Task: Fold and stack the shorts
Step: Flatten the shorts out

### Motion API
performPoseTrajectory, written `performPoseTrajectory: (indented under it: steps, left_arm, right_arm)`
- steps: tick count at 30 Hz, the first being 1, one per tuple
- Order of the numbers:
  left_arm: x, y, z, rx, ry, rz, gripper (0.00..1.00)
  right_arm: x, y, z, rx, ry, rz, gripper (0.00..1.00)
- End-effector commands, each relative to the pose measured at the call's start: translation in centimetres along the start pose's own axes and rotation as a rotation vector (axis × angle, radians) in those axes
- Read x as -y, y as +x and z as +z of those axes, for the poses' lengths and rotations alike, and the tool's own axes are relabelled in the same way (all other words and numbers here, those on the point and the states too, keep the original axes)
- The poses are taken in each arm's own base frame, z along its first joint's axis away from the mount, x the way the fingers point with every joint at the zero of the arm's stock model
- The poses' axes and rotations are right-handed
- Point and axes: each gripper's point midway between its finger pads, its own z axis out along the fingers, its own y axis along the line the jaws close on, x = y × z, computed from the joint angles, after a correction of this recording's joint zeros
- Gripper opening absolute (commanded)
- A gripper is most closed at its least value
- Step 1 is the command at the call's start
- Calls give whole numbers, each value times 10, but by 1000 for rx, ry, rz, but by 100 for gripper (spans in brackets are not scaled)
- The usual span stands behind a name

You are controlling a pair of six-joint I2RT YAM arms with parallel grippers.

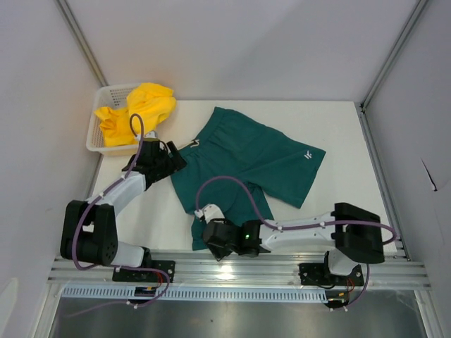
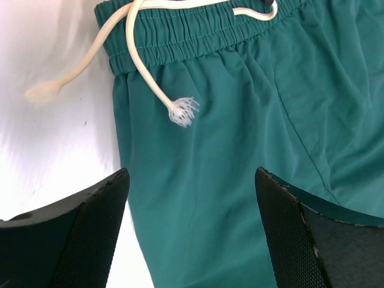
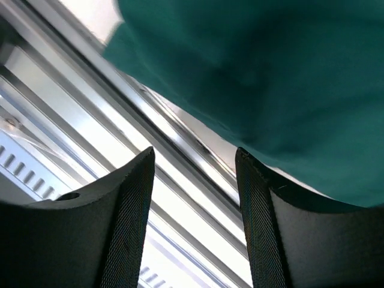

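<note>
White table (image 1: 338, 134): teal shorts (image 1: 246, 165) lie spread flat at centre, waistband toward far left, one leg reaching the near edge. White mesh basket (image 1: 99, 137) sits at far left, yellow shorts (image 1: 141, 109) heaped in it and spilling over its right rim. Left gripper (image 1: 169, 156) hovers at the waistband corner, jaws wide, nothing held. Right gripper (image 1: 211, 243) at the near leg hem, jaws parted, empty. Drawstring (image 2: 150, 84) lies loose, frayed end on the cloth.

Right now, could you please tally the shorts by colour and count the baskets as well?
Teal-green shorts: 1, spread flat on the table
Yellow shorts: 1, heaped in the basket
White mesh basket: 1
Total: 3
</note>
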Motion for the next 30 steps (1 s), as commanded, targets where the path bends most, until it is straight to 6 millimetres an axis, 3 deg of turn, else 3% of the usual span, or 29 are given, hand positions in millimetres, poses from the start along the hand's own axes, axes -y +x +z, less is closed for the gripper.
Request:
performPoseTrajectory:
  steps: [1,6,13,24,28,30]
  left_arm:
    - [5,-8,11,29,39,-16,86]
    - [-3,-10,20,40,32,-35,79]
    - [-17,-8,38,8,36,-79,72]
    - [-24,-3,40,-22,75,-122,68]
    - [-24,-3,38,-22,81,-120,68]
    - [-24,-3,38,-24,82,-121,67]
  right_arm:
    - [-34,-25,12,74,-18,-61,58]
    - [-67,-38,14,102,-50,-67,56]
    - [-75,-49,28,138,-18,-32,56]
    - [-60,-57,65,178,93,11,54]
    - [-47,-52,73,159,138,21,48]
    - [-39,-47,74,150,168,20,37]
